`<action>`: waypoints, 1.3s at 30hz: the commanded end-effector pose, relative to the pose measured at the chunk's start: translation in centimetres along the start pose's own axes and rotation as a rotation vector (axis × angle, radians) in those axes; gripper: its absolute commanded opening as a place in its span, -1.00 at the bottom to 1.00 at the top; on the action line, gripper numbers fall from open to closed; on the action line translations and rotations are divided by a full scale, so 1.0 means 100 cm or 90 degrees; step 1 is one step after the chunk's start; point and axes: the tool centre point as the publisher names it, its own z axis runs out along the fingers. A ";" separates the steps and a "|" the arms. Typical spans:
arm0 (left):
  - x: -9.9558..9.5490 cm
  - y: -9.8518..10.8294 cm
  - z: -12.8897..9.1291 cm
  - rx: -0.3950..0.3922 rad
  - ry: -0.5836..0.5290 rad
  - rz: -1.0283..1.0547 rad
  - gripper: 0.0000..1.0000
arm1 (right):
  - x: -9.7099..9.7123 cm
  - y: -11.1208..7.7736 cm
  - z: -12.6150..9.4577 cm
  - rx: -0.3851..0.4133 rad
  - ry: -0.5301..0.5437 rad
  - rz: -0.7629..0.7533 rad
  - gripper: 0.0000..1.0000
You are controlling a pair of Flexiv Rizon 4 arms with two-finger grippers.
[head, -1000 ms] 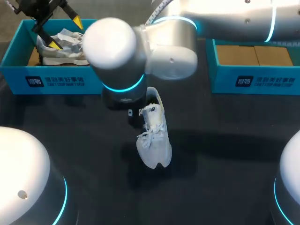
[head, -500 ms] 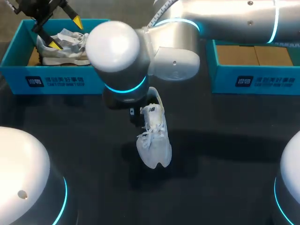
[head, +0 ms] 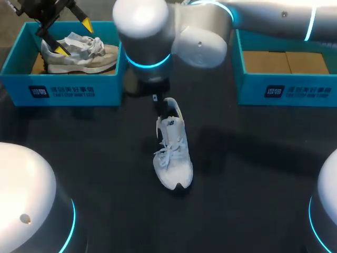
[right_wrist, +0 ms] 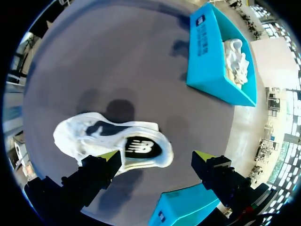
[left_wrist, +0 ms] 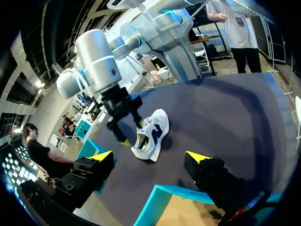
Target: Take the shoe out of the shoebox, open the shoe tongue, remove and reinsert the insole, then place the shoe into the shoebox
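White shoe (head: 172, 153), laced and rounded at the toe, lay upright on the dark matte worktop (head: 253, 174), toe toward the robot. It was well apart from the straight teal walls of the left shoebox (head: 16, 63), which held a grey shoe (head: 79, 52), and the right shoebox (head: 253, 87) with its brown card floor. Your right tool (right_wrist: 156, 156) hung over the heel end with fingers apart, contact not discernible, and your left tool (head: 73, 37) hung above the left shoebox, fingers likewise apart.
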 end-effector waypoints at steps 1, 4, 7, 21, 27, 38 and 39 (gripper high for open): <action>0.000 -0.001 0.000 -0.001 0.002 0.000 1.00 | -0.018 -0.004 0.019 0.008 0.017 -0.007 1.00; 0.000 -0.001 0.000 -0.001 0.002 0.000 1.00 | -0.025 -0.009 0.028 0.011 0.020 -0.005 1.00; 0.000 -0.001 0.000 -0.001 0.002 0.000 1.00 | -0.030 -0.013 0.035 0.017 0.019 -0.004 1.00; 0.000 -0.001 0.000 -0.001 0.002 0.000 1.00 | -0.035 -0.015 0.075 0.031 0.030 0.001 1.00; 0.000 -0.001 0.000 -0.001 0.002 0.000 1.00 | -0.031 -0.020 0.089 0.031 0.045 0.020 1.00; 0.000 -0.001 0.000 -0.001 0.002 0.000 1.00 | -0.027 -0.025 0.099 0.021 0.063 0.047 -0.04; 0.000 -0.001 0.000 -0.001 0.002 0.000 1.00 | -0.027 -0.025 0.099 0.021 0.063 0.047 -0.08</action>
